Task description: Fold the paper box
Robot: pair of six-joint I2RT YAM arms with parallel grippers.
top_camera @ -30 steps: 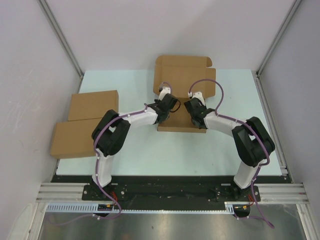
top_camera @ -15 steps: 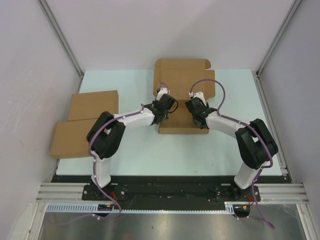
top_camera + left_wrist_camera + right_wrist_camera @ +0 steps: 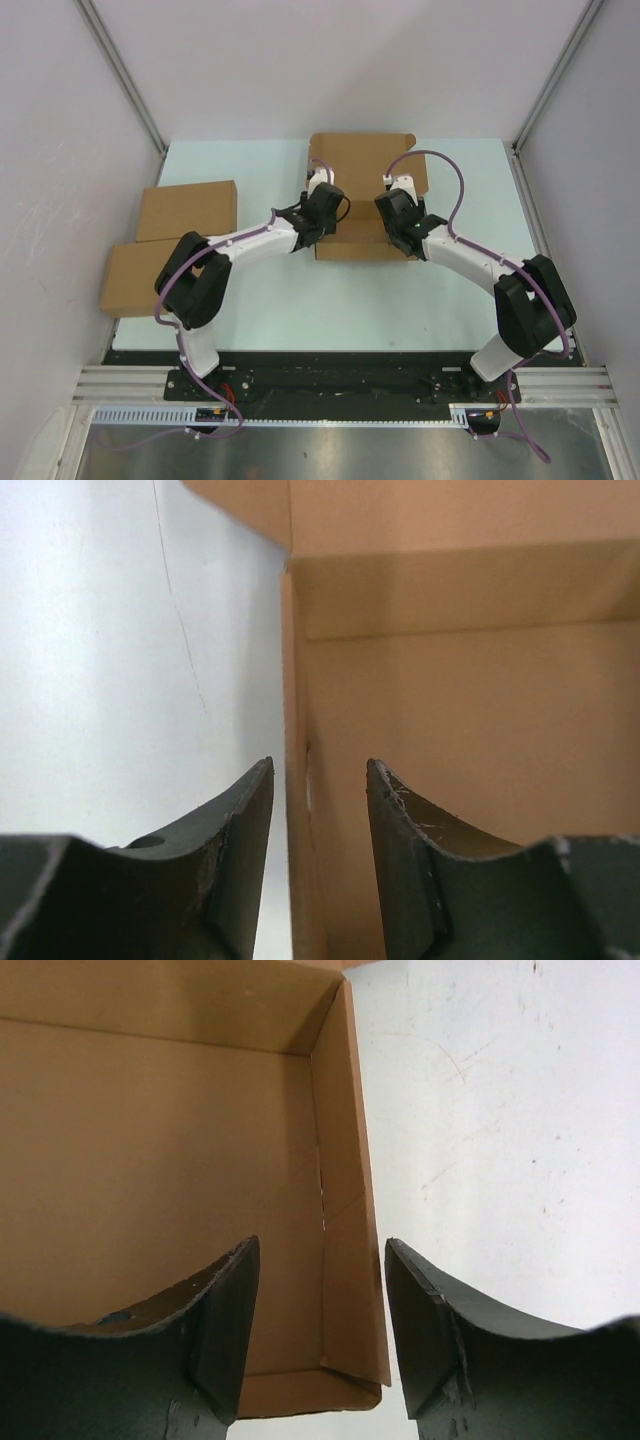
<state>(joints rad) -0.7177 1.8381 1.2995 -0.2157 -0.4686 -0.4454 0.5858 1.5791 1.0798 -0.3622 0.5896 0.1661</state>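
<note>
Pale green table (image 3: 300, 300) carries everything. Two flat boxes (image 3: 186, 210) lie well to the left of the paper box (image 3: 360, 160), which sits mid-table toward the far edge, lid open on its far side. At the box's left wall (image 3: 296, 680) the left gripper (image 3: 318, 770) has its jaws apart, one finger outside, one inside, not pinching. At the box's right wall (image 3: 340, 1140) the right gripper (image 3: 321, 1245) straddles the cardboard likewise, jaws spread.

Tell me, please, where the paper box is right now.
In the top view, the paper box sits at the middle of the table's far edge, with two flat boxes off to its left.
</note>
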